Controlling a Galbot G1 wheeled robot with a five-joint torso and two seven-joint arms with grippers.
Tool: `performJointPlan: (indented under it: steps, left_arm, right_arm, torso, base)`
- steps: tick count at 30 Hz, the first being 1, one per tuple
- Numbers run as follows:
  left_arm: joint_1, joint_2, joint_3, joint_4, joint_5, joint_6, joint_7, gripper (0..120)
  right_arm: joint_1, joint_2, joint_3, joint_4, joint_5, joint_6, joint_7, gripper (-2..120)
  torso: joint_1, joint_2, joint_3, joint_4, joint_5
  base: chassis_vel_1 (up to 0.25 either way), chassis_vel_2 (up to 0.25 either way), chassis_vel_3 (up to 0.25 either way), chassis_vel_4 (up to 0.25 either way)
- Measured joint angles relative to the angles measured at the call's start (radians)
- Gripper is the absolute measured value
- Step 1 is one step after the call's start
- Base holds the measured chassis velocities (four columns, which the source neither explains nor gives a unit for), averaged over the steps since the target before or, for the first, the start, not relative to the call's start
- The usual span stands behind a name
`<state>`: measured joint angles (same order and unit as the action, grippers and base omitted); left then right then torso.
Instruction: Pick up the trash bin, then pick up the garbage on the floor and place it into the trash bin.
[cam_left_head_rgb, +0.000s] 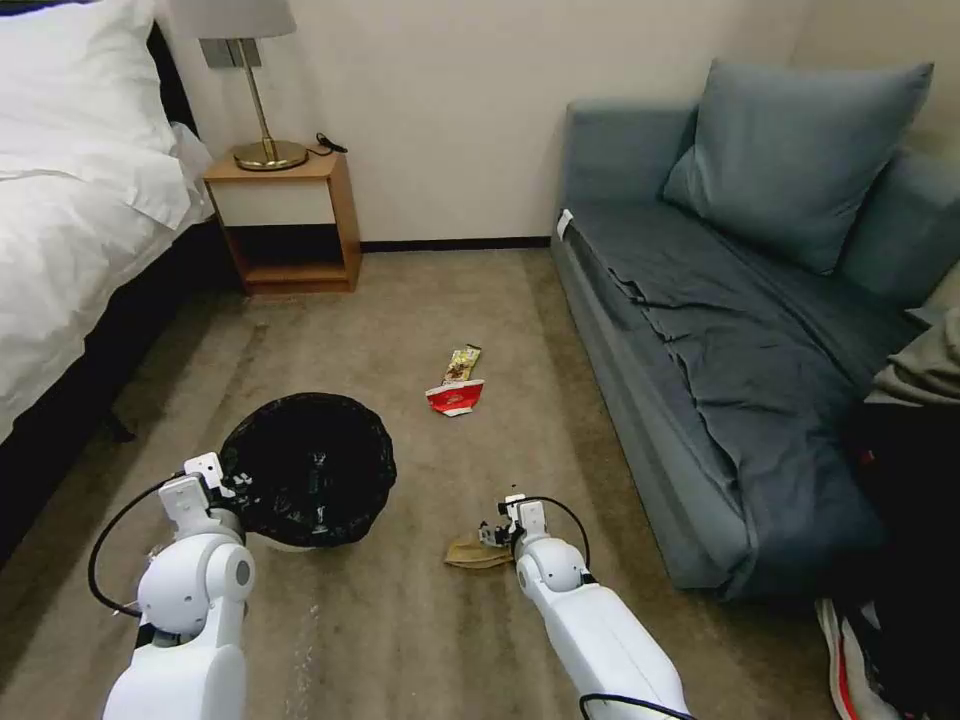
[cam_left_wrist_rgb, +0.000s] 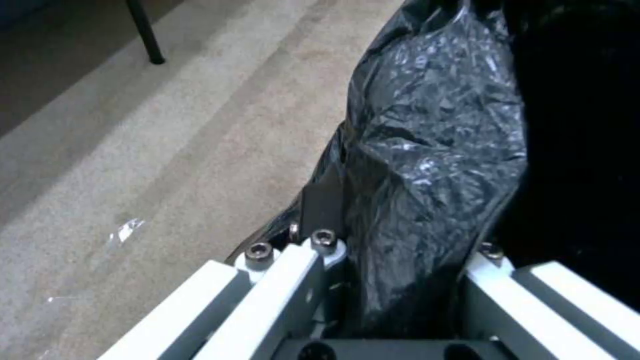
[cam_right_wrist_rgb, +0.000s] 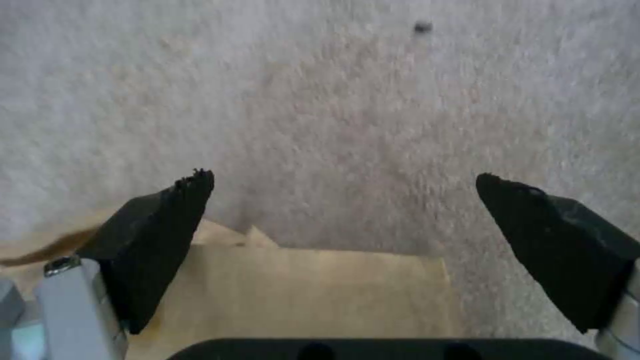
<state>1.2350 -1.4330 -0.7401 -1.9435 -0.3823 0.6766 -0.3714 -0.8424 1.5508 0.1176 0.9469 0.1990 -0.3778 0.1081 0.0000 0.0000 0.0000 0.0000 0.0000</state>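
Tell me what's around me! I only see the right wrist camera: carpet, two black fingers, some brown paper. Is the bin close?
Observer: Yes. In the head view the trash bin is just left of the right gripper.
Operator: Is something holding it?
Observer: The left gripper is clamped on its bag-covered rim.
Operator: Any more rubbish?
Observer: A red-and-white wrapper and a gold-yellow snack wrapper lie farther ahead on the carpet.

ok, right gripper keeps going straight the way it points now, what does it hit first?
Most likely the carpet just past the brown paper bag: the right gripper points down at the floor with its fingers spread wide, the bag's edge lying between them. Past that edge there is only carpet. Depth is unclear, so contact may be carpet and bag together.
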Motion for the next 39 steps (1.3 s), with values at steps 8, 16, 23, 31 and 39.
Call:
performJointPlan:
  steps: [8,16,23,31,39]
  left_arm:
    - [-0.001,-0.006,0.002,0.000,0.011,-0.002,0.000,2]
    - [-0.013,-0.006,0.003,0.005,0.014,-0.002,-0.001,2]
    - [-0.015,-0.008,0.002,0.009,0.016,-0.004,-0.002,2]
    - [-0.010,-0.004,-0.004,0.005,0.013,-0.006,-0.002,2]
    - [-0.005,-0.003,-0.009,0.001,0.010,-0.009,-0.001,2]
  right_arm:
    - [-0.001,-0.004,0.024,-0.077,-0.071,0.055,-0.072,100]
    - [-0.013,-0.005,0.026,-0.092,-0.076,0.091,-0.085,82]
    - [-0.012,-0.001,0.023,-0.088,-0.071,0.092,-0.072,54]
    - [-0.017,0.001,0.024,-0.084,-0.075,0.095,-0.059,25]
    - [-0.030,0.001,0.026,-0.071,-0.080,0.098,-0.050,2]
  torso:
    - [0.000,0.000,0.000,0.0001,0.0000]
    - [0.000,0.000,0.000,-0.0001,-0.0002]
    - [0.000,0.000,0.000,0.0003,0.0004]
    - [0.000,0.000,0.000,-0.0002,-0.0002]
    - [0.000,0.000,0.000,-0.0002,-0.0001]
  base:
    - [0.000,0.000,0.000,0.000]
    - [0.000,0.000,0.000,0.000]
    - [0.000,0.000,0.000,0.000]
    - [0.000,0.000,0.000,0.000]
    - [0.000,0.000,0.000,0.000]
